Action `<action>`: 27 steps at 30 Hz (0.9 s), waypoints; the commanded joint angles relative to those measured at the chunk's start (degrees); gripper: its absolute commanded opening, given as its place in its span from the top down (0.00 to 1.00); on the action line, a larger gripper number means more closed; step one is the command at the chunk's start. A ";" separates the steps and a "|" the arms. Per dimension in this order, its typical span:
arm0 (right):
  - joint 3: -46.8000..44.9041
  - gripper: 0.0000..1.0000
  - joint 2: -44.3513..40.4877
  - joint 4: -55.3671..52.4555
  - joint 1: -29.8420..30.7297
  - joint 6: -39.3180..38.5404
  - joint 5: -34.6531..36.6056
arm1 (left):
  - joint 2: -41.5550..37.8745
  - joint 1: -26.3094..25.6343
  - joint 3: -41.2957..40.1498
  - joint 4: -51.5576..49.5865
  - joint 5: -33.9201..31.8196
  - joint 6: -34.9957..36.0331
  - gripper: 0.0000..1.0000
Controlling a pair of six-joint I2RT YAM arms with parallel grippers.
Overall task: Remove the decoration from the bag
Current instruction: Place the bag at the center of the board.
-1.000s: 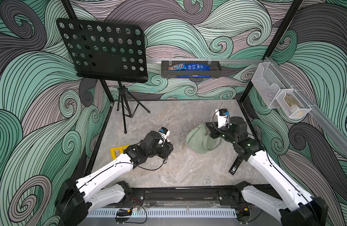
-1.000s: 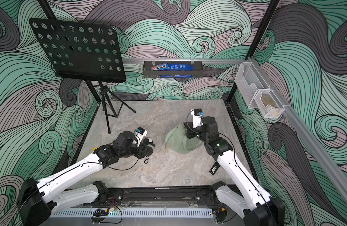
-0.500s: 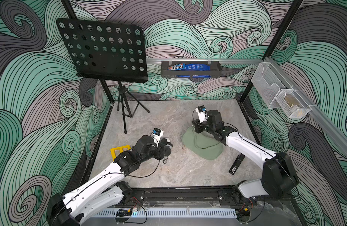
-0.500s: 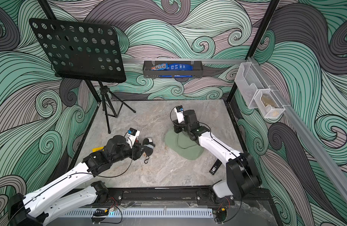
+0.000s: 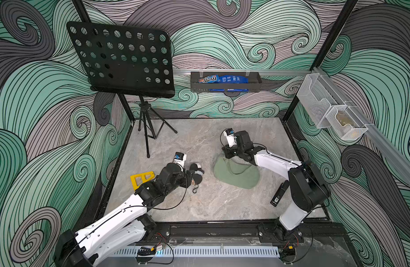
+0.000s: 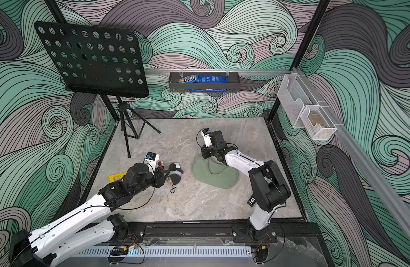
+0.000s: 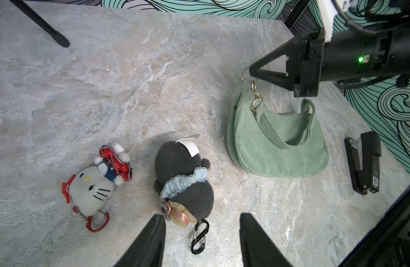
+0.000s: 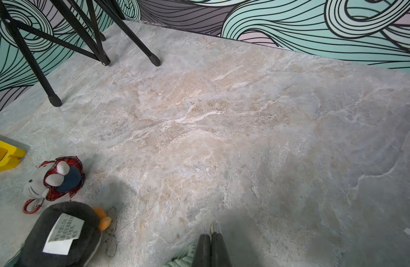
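Beside the bag (image 7: 275,148), left jaws hang released over the unclipped penguin charm (image 7: 185,196); right jaws, clenched on the bag's ring (image 7: 244,74), should release it.

Ribbed cloth bag (image 7: 275,148), matt marbled table (image 7: 153,69)

Black music stand (image 5: 132,90) is standing on the table (image 5: 211,208), far left. Yellow plastic triangle (image 5: 134,181) is lying by the left edge, black stapler (image 7: 370,157) by the right edge.
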 commanded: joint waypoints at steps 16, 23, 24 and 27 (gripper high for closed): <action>-4.93 0.65 -6.97 2.98 -0.65 -1.63 -2.43 | 2.73 2.86 -0.21 9.21 -20.69 0.44 0.32; -12.69 0.41 -19.16 6.83 -3.59 -0.61 1.35 | 3.37 5.09 -1.15 18.65 -34.98 10.64 0.26; -14.06 0.39 -21.20 8.32 -4.17 -0.22 2.48 | 3.36 5.85 -1.76 20.20 -35.75 12.24 0.26; -18.97 0.29 -26.43 13.02 -6.26 1.21 6.23 | 3.86 8.41 -4.63 26.23 -36.24 16.95 0.26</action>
